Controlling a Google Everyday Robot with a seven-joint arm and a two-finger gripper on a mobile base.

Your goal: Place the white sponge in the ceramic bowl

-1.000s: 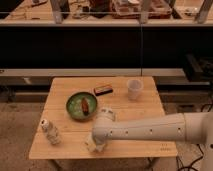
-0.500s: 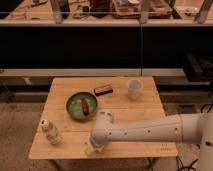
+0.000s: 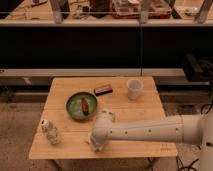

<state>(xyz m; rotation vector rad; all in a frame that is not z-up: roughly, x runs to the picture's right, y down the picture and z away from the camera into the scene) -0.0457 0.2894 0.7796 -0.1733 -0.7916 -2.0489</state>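
The green ceramic bowl (image 3: 75, 111) sits on the left half of the wooden table (image 3: 145, 115), with a brown oblong item (image 3: 85, 106) lying inside it. My gripper (image 3: 95, 144) points down at the tabletop near the front edge, just in front of and slightly right of the bowl. The white arm (image 3: 150, 131) reaches in from the right. I cannot make out the white sponge; it may be hidden under the gripper.
A dark rectangular block with an orange-brown edge (image 3: 103, 90) lies behind the bowl. A white cup (image 3: 134, 89) stands at the back right. A small pale bottle (image 3: 51, 132) lies near the front left corner. Shelving and a railing stand behind the table.
The arm's bend has sunk slightly toward the table; the gripper stays at the same spot near the front edge. Nothing else has moved.
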